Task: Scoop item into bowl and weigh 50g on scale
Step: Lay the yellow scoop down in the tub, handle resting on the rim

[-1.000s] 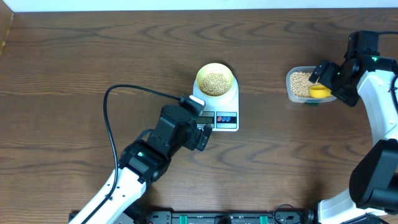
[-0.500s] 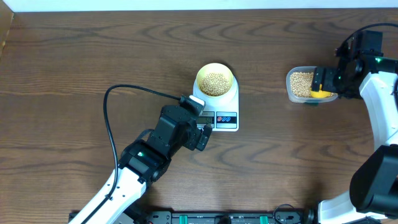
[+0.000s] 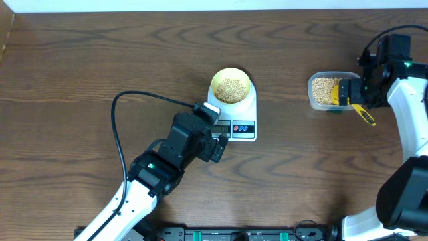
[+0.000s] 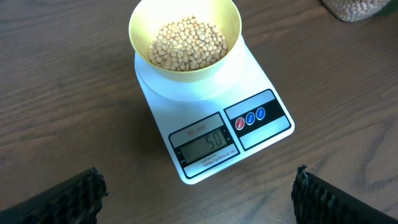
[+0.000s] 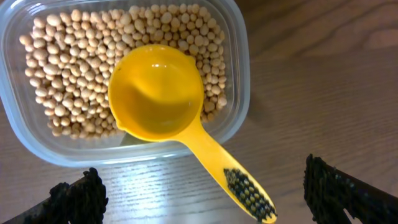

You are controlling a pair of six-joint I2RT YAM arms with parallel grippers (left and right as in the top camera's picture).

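On the desk's middle, the white rectangular digital scale [image 4: 261, 68] reads 50 under the small pale-yellow bowl [image 4: 186, 76] of tan beans [image 4: 186, 43]. Near the right edge, my right gripper [image 5: 205, 196], jaws wide, hovers over the yellow plastic spoon [image 5: 158, 93] in the clear plastic tub [image 5: 239, 68]. My left gripper [image 4: 199, 193] hovers wide. Weighing looks finished.

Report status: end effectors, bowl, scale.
Left end effector and right end effector open, empty. Bowl with beans on scale, display reads 50. Spoon lies in tub. Nothing blocking.
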